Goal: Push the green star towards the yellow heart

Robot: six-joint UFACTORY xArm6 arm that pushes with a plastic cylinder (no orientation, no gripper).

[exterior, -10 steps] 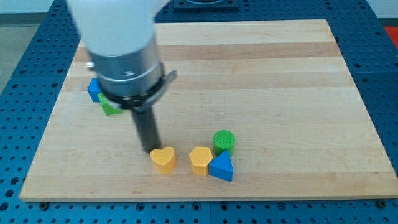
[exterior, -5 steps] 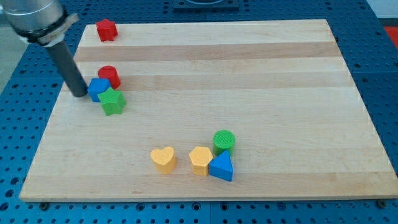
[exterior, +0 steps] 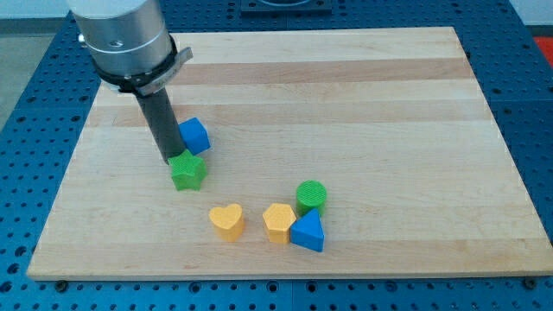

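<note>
The green star (exterior: 187,172) lies on the wooden board (exterior: 363,104), left of centre. The yellow heart (exterior: 227,221) lies below and to the right of it, a short gap apart. My tip (exterior: 171,161) stands at the star's upper left edge, touching it or nearly so. The dark rod rises from there to the grey arm body (exterior: 123,39) at the view's top left.
A blue block (exterior: 194,136) sits just right of the rod, above the star. A yellow hexagonal block (exterior: 278,223), a blue triangular block (exterior: 308,232) and a green cylinder (exterior: 311,197) cluster right of the heart. The arm hides the board's top left corner.
My tip has moved right and down from the board's left edge. The green star and the blue block have been pushed right and down; the star is closer to the heart.
</note>
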